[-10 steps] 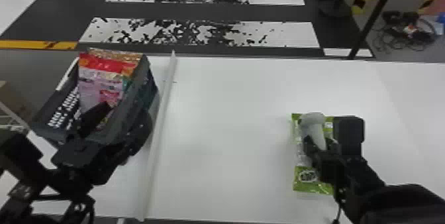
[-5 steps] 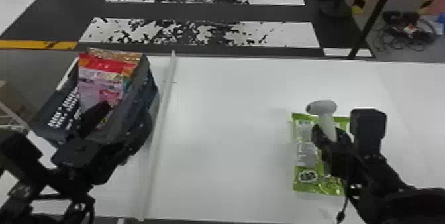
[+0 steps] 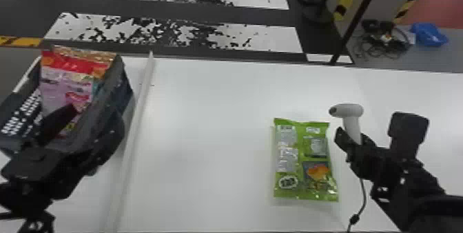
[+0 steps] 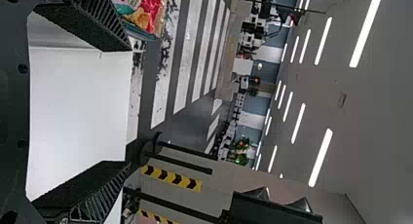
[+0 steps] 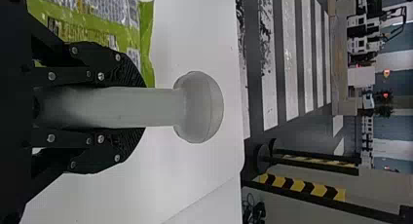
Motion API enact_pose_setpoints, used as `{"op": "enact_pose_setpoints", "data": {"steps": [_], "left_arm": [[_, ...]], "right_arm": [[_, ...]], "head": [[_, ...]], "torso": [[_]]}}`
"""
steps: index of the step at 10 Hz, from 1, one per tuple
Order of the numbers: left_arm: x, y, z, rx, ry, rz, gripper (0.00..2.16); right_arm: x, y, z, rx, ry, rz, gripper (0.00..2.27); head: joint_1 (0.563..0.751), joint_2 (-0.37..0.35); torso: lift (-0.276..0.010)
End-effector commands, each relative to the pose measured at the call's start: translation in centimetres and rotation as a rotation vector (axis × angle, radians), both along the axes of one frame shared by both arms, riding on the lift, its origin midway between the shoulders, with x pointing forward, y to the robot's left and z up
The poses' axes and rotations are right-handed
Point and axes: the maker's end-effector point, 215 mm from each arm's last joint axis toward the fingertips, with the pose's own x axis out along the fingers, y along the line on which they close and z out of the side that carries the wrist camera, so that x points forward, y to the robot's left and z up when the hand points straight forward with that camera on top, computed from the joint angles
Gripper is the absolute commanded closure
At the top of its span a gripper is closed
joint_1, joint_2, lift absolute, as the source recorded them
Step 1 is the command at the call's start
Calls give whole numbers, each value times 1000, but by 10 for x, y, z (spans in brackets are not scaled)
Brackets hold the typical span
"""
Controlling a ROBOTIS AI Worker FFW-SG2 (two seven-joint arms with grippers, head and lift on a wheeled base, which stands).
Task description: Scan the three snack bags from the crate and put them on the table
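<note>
Can see a green snack bag (image 3: 306, 146) lying flat on the white table (image 3: 213, 139), at the right and near side. Can see a dark crate (image 3: 121, 80) far over at the left, well apart from the green snack bag. Can spot a pink and red snack bag (image 3: 51, 84) standing up in the crate, with a gold-topped snack bag (image 3: 86, 53) just behind.

Can see the left gripper (image 3: 94, 117) at the near part of the crate, open, with fingers spread wide. Can see one dark finger in front of the pink and red snack bag, but cannot tell about any touching there.

Holding a white scanner (image 3: 346, 110) in the right gripper (image 3: 355, 137), squeezed by the handle from both sides. Standing up, with its round head on top, to the right of the green snack bag. Can see a thin cord (image 3: 362, 194) hanging down below.

Can see a long white strip (image 3: 137, 122) running from near to far, between the crate and the green snack bag. Past the table, can see big white stripes (image 3: 179, 32) on the dark floor (image 3: 172, 10). At the far right, can see messy wires (image 3: 382, 42) beside something blue (image 3: 429, 34).
</note>
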Motion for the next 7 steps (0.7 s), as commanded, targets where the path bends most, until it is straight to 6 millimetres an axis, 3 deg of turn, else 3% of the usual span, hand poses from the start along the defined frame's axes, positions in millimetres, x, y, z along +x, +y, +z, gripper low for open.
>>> {"op": "enact_pose_setpoints", "data": {"steps": [1, 3, 5, 7], "left_arm": [[-1, 0, 1, 2, 0, 1, 33], [0, -2, 1, 3, 0, -4, 33], [1, -4, -1, 4, 2, -5, 33], [2, -4, -2, 5, 5, -7, 33]], "right_arm": [[-5, -52, -12, 5, 15, -55, 2246], [-12, -91, -34, 37, 38, -79, 2246], [-15, -97, -61, 74, 72, -54, 2246], [-10, -97, -82, 105, 99, -36, 2243]], "head": [[695, -146], [695, -235], [695, -290], [695, -301]], "torso": [[-94], [-94], [-94], [-94]]}}
